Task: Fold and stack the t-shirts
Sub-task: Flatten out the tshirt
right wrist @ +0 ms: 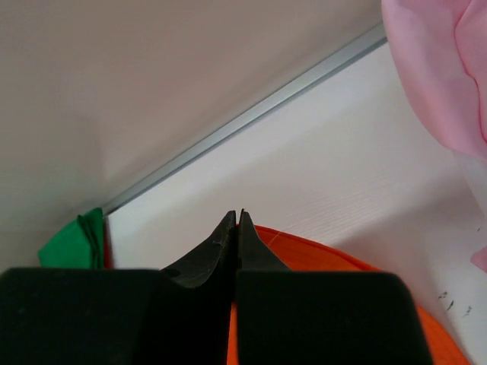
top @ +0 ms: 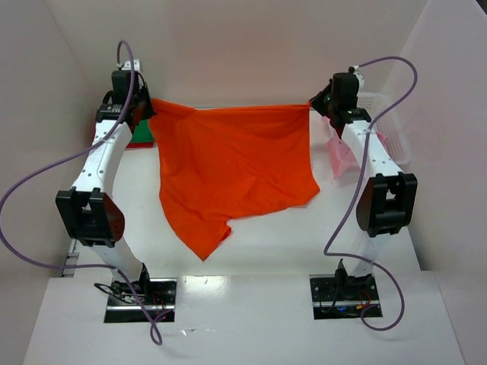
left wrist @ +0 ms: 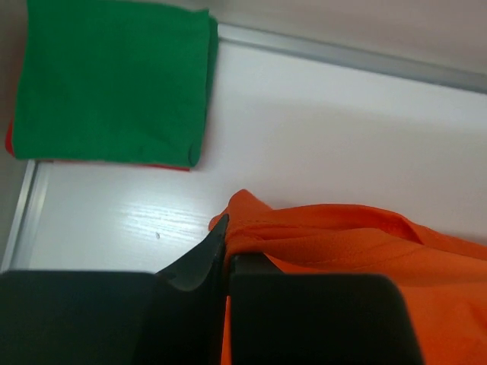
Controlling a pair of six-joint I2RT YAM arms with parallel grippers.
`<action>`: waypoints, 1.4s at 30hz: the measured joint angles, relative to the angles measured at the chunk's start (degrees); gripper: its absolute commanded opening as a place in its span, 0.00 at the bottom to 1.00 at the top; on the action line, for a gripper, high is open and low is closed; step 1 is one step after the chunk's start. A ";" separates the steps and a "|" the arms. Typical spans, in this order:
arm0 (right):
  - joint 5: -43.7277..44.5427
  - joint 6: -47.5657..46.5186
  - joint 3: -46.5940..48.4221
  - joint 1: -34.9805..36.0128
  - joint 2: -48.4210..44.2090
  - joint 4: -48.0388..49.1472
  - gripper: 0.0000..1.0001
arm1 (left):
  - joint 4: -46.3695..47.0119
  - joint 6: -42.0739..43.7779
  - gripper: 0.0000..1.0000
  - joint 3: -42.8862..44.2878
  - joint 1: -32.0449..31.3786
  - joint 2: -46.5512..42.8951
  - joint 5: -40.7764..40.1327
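An orange t-shirt [top: 236, 171] hangs stretched between both arms above the table, its lower part draped down toward the front. My left gripper [top: 146, 110] is shut on its left top corner; in the left wrist view the orange cloth [left wrist: 358, 243] bunches out from between the closed fingers [left wrist: 202, 262] of that gripper [left wrist: 225, 236]. My right gripper [top: 313, 103] is shut on the right top corner, and orange cloth [right wrist: 319, 255] shows beside that gripper [right wrist: 237, 220]. A folded green t-shirt [left wrist: 110, 80] lies on a red one [left wrist: 171, 166] at the back left. A pink t-shirt [right wrist: 441, 68] hangs at the right.
A white lattice basket [top: 392, 129] stands at the back right with the pink t-shirt [top: 340, 156] spilling over its side. The folded green t-shirt [top: 142, 135] sits by the left wall. Walls enclose the table on three sides.
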 measured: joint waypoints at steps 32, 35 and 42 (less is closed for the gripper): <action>0.02 -2.08 -16.31 0.09 -66.25 -10.45 0.00 | -4.57 0.92 0.00 -6.25 -0.17 -56.15 7.80; -0.74 -2.10 -15.15 0.09 -74.01 -13.25 0.00 | -9.01 0.70 0.00 -2.43 -0.61 -62.45 7.89; -1.66 -2.95 -4.04 0.09 -75.47 -16.87 0.00 | -10.23 -0.52 0.00 3.04 -2.62 -67.45 5.92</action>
